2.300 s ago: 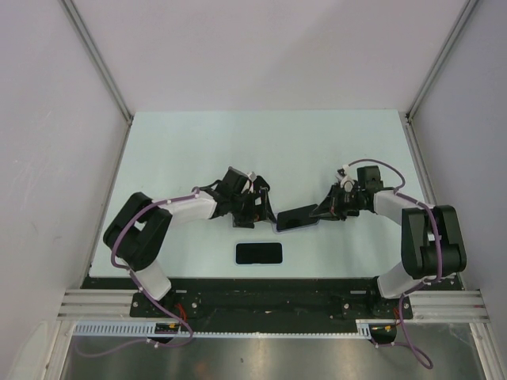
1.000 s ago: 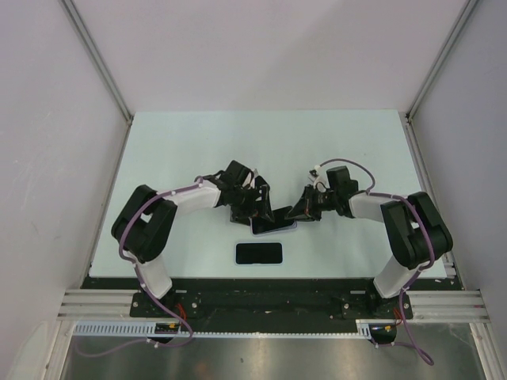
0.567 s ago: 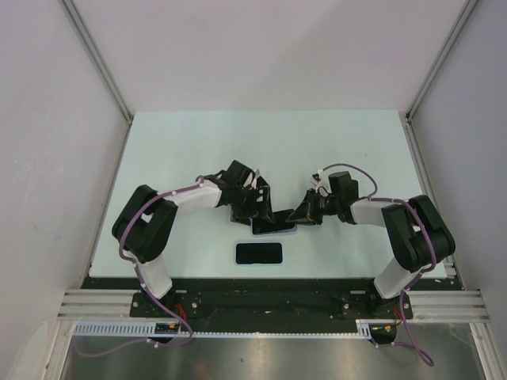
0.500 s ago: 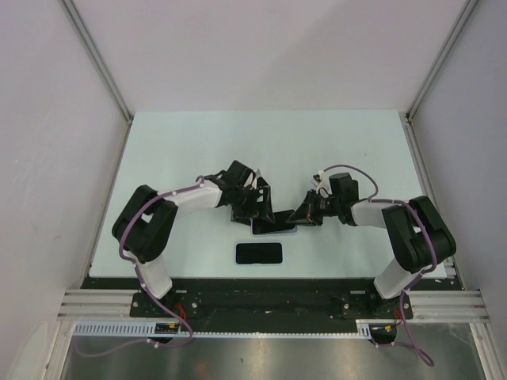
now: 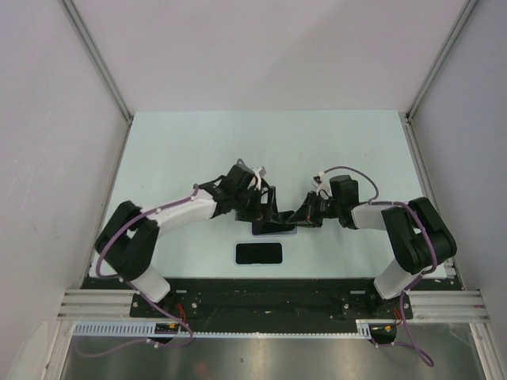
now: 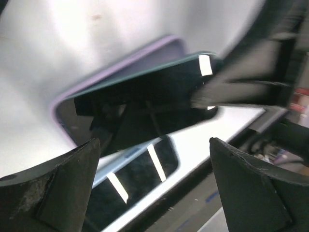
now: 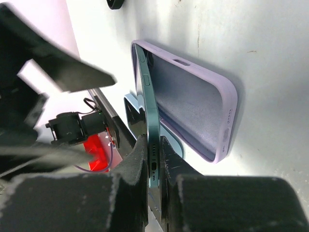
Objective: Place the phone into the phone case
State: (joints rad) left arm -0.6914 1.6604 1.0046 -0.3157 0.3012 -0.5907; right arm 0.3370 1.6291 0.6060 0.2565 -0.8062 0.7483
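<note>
Top view: the phone (image 5: 279, 221) lies just nearer than the middle of the table (image 5: 198, 150), its long axis running from 9 to 3 o'clock, over the lilac phone case (image 5: 273, 230). The right gripper (image 5: 301, 218) is clenched on the phone's 3 o'clock end. The left gripper (image 5: 265, 207) hangs over the 9 o'clock end with its jaws spread wide, grasping nothing. A black slab (image 5: 258, 253) lies flat at 6 o'clock from the case, apart from it.

Left wrist view: the phone (image 6: 145, 101) is tilted, its dark face up. One end is down in the case (image 6: 116, 65) toward 9 o'clock; the other is raised toward 3 o'clock. The left fingers (image 6: 48, 193) stand far apart on either side.

Right wrist view: this alone shows the phone (image 7: 147, 111) edge-on, pinched between the right gripper (image 7: 153, 159) fingers. Its far end, at 11 o'clock, meets the case's (image 7: 193, 96) end wall, and the case's inside lies open at 3 o'clock.
</note>
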